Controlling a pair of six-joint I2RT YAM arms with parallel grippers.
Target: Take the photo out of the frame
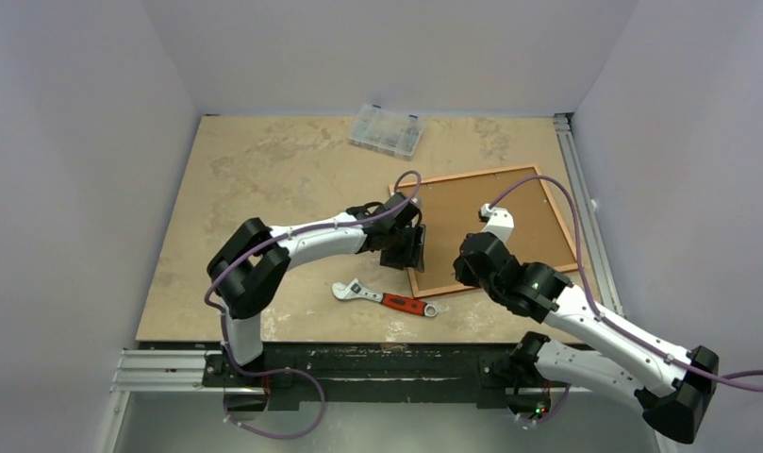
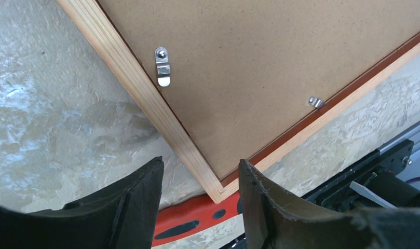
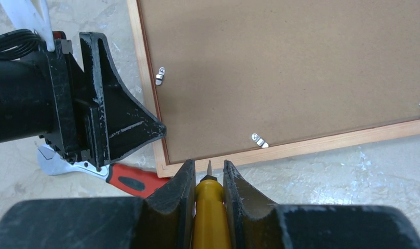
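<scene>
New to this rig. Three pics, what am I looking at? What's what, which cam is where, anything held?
Two robot arms are bolted at the near edge of a table. The wide picture comes from a fixed camera above and behind them. The other two come from cameras on each wrist, looking past that arm's own fingers.

On the table lies the frame, face down, so you see its brown backing board and small metal clips. The photo is not visible. Nearby are a red-handled wrench and a clear plastic box.

The left gripper is open and empty over the frame's corner. The right gripper is shut on a yellow-handled tool with a thin metal tip, probably a screwdriver.
</scene>
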